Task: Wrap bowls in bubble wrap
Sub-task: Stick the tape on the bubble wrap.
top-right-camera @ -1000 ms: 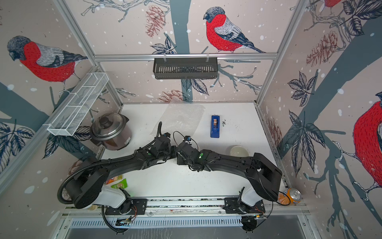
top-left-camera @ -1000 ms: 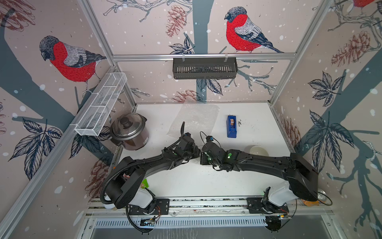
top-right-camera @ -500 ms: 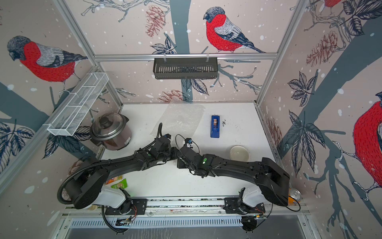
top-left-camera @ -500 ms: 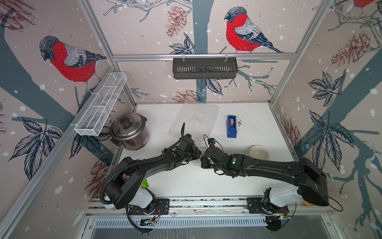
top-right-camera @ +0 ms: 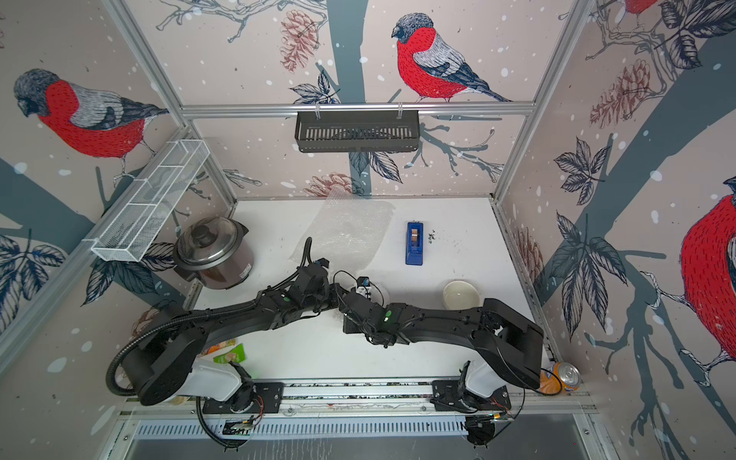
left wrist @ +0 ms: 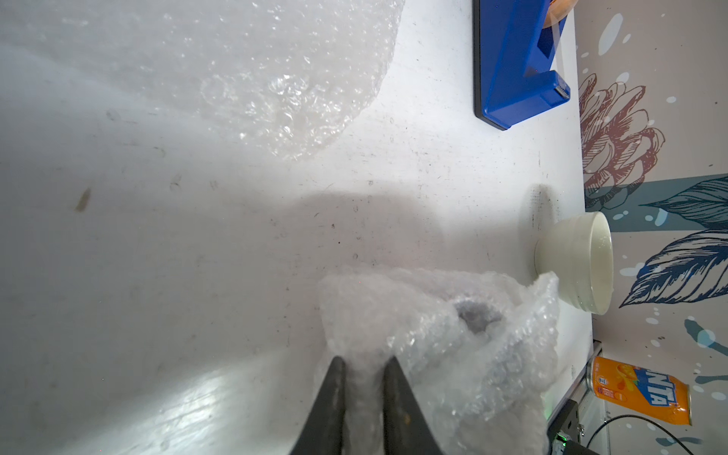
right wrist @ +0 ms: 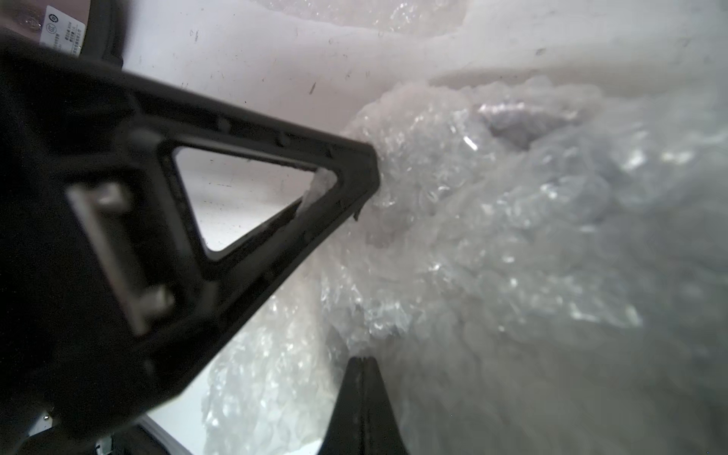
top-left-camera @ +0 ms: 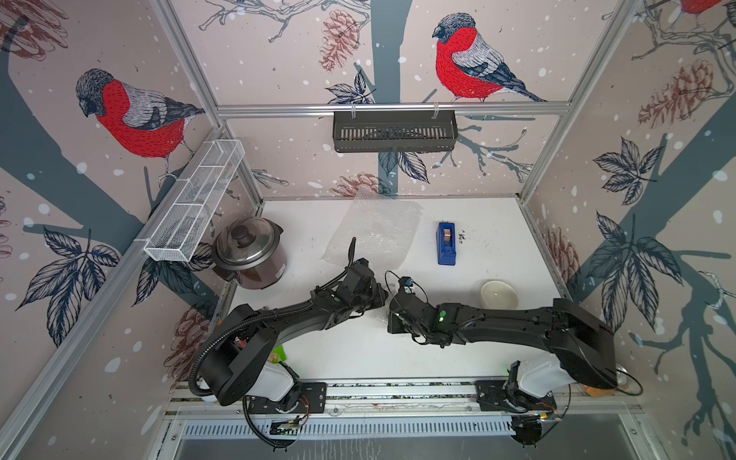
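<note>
Left end effector nipped narrow on a gathered fold of the bubble wrap; right end effector pressed fully together, tips against the bundle's edge. Whether film is caught there I cannot tell. Over the last second the right arm has swung back toward the near side, uncovering more of the cream bowl, while the left has barely shifted. I read this as closing folds round the lilac bowl, dimly visible inside the wrap mid-tabletop. Cream bowl bare, second sheet flat behind — half done at most.
</note>
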{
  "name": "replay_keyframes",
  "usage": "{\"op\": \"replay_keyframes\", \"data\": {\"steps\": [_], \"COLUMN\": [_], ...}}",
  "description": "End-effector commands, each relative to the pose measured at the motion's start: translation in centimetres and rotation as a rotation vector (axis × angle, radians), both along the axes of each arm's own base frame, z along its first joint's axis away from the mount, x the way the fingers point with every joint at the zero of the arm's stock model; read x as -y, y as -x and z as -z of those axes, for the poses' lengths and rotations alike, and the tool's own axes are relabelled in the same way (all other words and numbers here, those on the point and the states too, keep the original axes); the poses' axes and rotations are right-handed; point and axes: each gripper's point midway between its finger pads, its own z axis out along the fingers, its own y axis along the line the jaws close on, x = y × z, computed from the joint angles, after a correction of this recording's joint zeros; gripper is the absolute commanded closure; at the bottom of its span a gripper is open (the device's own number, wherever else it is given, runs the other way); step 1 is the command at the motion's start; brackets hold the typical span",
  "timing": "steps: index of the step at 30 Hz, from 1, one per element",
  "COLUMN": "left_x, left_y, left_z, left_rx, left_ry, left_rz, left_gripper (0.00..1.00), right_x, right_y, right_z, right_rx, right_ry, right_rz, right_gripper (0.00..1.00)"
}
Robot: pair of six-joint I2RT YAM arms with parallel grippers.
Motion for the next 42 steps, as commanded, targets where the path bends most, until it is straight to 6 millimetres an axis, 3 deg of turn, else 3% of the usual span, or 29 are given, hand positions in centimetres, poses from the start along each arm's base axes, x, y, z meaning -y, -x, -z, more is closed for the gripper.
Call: {"op": "replay_keyframes", "data": {"steps": [1, 5, 9, 15, 20, 22, 27, 31, 33, 37, 42], "left_x": [0.1, -0.1, -0.7, -1.4, -2.6, -2.7, -2.3, -2.1, -2.0, -1.6, -1.8], "left_y": [-0.1, 0.2, 0.6, 1.3, 2.1, 2.5, 3.2, 3.3, 3.3, 3.4, 3.6], "left_z": [-0.3, -0.5, -0.7, -0.7, -0.8, -0.7, -0.7, -1.0, -1.2, -1.1, -0.4], "left_rx": [0.008, 0.005, -0.003, -0.017, -0.031, -0.038, -0.058, -0.054, -0.048, -0.051, -0.065], "left_ry": [0.009, 0.007, -0.002, -0.019, -0.03, -0.023, 0.008, 0.033, 0.045, 0.055, 0.043], "left_rz": [-0.009, -0.012, -0.021, -0.025, -0.044, -0.04, -0.013, -0.009, -0.002, 0.014, 0.01], "left_gripper": [0.79, 0.69, 0.65, 0.53, 0.44, 0.43, 0.43, 0.43, 0.43, 0.5, 0.58], "right_x": [0.9, 1.6, 1.3, -1.3, -0.6, -0.5, -1.2, -0.4, 0.2, 1.2, 1.2], "right_y": [-1.4, -3.9, -5.8, -5.7, -5.8, -5.9, -6.1, -5.7, -4.8, -2.6, -2.8], "right_z": [-2.5, -3.9, -3.3, -1.9, 1.1, 1.0, -3.0, -6.0, -5.9, -3.3, -2.5], "right_rx": [0.043, 0.06, 0.056, 0.031, -0.012, -0.011, 0.064, 0.118, 0.114, 0.053, 0.044], "right_ry": [-0.027, -0.065, -0.067, -0.058, -0.021, -0.016, -0.032, -0.013, -0.001, 0.023, 0.0], "right_rz": [0.046, 0.078, 0.076, 0.005, 0.026, 0.022, -0.004, 0.008, 0.008, -0.001, 0.008], "right_gripper": [0.95, 0.93, 0.94, 0.97, 0.97, 0.95, 0.86, 0.78, 0.77, 0.85, 0.9]}}
